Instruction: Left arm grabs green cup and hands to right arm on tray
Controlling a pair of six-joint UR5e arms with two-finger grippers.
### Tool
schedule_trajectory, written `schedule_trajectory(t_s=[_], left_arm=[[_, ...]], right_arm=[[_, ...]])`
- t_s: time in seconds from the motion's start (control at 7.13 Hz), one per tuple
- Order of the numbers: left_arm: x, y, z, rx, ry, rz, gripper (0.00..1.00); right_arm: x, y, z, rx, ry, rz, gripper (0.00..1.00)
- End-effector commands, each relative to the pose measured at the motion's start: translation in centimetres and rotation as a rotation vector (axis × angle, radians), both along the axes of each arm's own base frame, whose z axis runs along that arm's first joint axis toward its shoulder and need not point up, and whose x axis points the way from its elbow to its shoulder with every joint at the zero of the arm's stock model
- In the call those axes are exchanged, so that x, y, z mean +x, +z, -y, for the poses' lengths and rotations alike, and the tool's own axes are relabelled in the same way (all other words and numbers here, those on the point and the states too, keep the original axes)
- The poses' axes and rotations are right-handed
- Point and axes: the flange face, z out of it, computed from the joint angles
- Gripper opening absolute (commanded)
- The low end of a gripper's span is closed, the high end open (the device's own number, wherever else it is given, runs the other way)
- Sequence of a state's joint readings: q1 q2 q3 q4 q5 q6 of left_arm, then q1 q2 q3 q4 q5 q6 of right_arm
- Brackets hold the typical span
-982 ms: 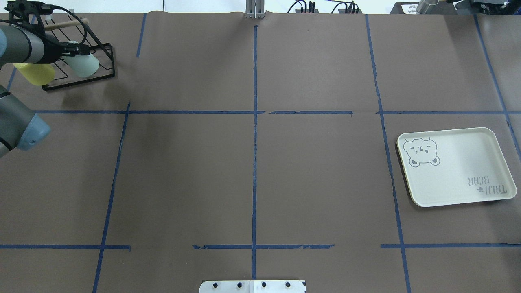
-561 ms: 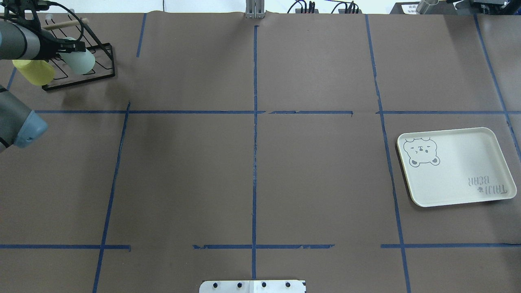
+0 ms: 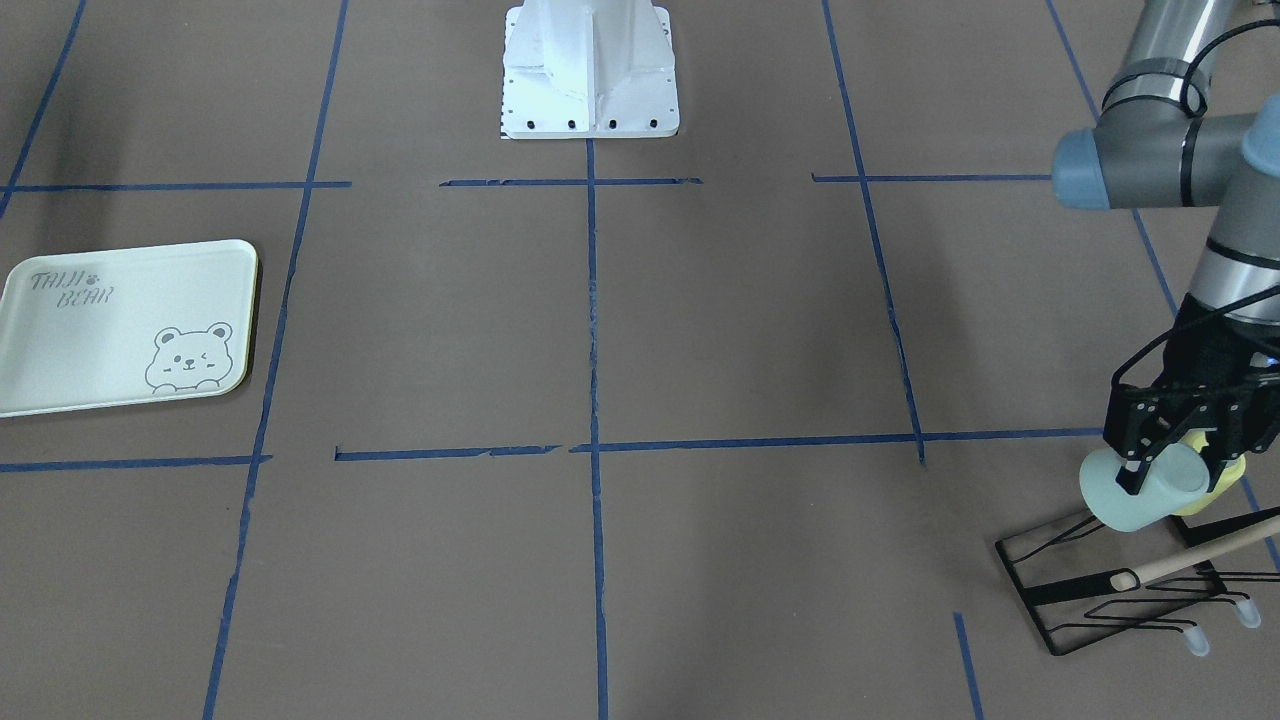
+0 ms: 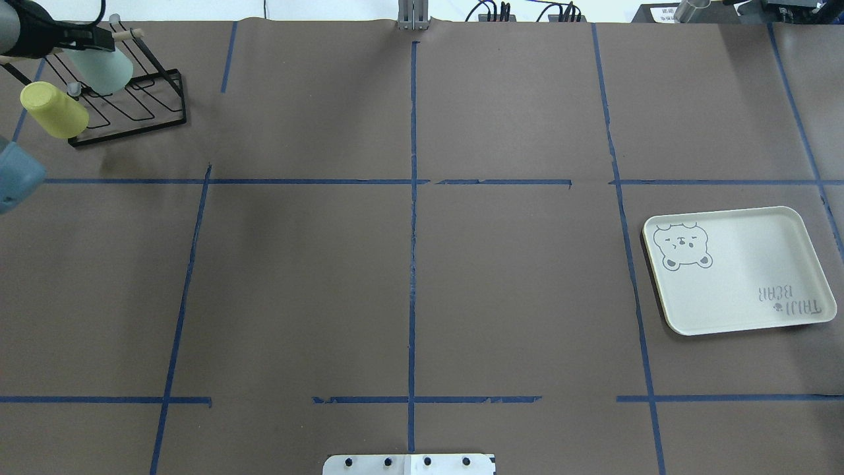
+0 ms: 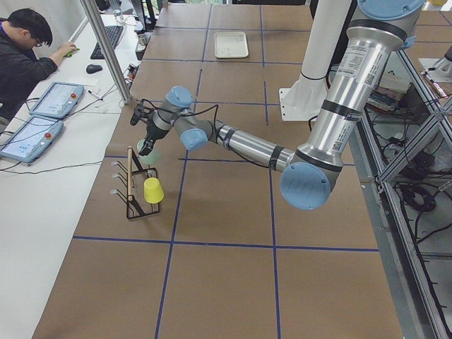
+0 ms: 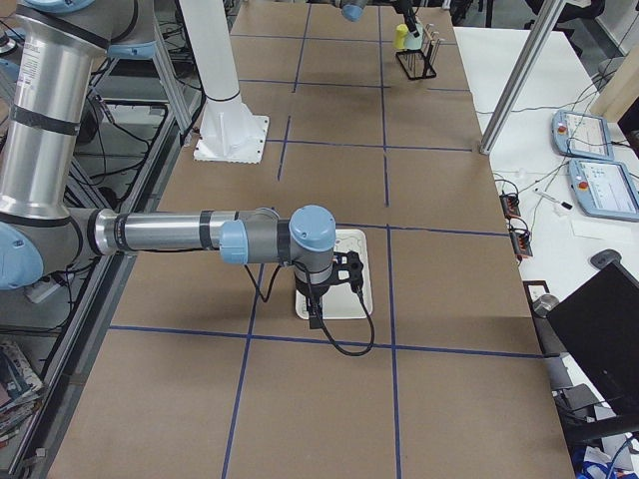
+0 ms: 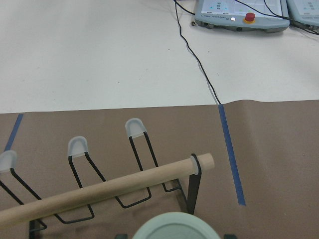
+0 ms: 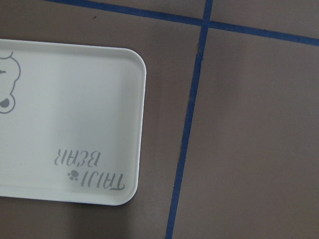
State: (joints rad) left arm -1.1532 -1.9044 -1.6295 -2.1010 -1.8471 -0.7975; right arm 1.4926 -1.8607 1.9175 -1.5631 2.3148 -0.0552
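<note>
Clearly, the left gripper (image 3: 1172, 465) is pinching the green cup (image 3: 1140, 497), which is tilted and held just above the black wire rack (image 3: 1120, 590). A yellow cup (image 4: 53, 109) sits on a rack peg close beside the claw. The right gripper (image 6: 347, 271) hangs just beside the tray (image 4: 738, 290), whose grey lettering reads "TAIJI BEAR". Its fingers are spread wide.

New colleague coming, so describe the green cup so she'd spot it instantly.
In the overhead view's top-left corner stands a black wire rack. The green cup is the pale mint tumbler gripped by the left tool there, not the yellow cup beside it.
</note>
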Motion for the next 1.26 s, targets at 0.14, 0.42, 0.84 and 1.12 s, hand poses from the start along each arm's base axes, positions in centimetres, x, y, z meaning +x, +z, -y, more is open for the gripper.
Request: schedule_trajectory(t_s=[0.14, 0.42, 0.84, 1.12], left_arm=[[-3.2, -5.8, -1.8, -0.056, 0.002, -0.032, 0.39], [0.5, -6.8, -2.8, -0.127, -0.061, -0.185, 0.39], [7.0, -8.9, -5.6, -0.216, -0.100, -0.435, 0.39], [11.3, -10.5, -8.3, -0.263, -0.072, -0.586, 0.39]], right_arm=[[0.0, -0.5, 0.4, 0.064, 0.001, 0.007, 1.00], [-1.4, -2.0, 1.0, 0.065, 0.078, 0.065, 1.00], [-7.0, -7.2, 1.7, 0.117, 0.251, 0.235, 1.00], [-11.6, -11.9, 1.7, 0.114, 0.321, 0.423, 1.00]])
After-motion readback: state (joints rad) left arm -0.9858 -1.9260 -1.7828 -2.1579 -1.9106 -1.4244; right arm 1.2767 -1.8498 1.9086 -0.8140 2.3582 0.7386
